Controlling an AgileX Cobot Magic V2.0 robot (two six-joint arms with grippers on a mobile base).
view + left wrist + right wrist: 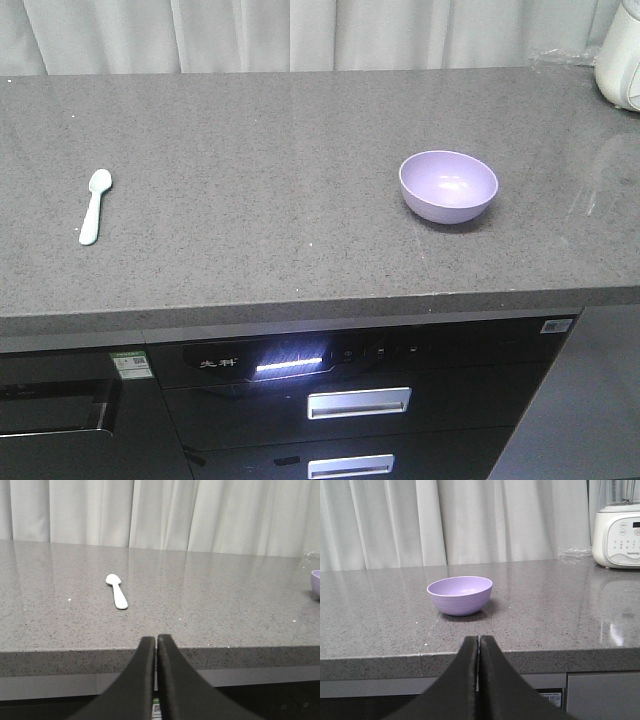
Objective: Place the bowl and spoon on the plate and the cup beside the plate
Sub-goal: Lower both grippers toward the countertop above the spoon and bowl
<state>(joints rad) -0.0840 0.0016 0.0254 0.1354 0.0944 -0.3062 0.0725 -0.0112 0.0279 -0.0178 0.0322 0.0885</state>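
left gripper (156, 641), right gripper (478, 641) closed, empty, before counter (300, 250) edge; nothing started; plate, cup unseen; next open, reach spoon (96, 205), bowl (448, 186).

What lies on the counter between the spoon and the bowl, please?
Nothing. In the exterior front view, the grey countertop between the spoon and the bowl is bare.

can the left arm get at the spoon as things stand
Probably yes. The spoon lies alone on the counter ahead of the left gripper, with nothing between them; the bowl sits far right. The shut jaws must open first.
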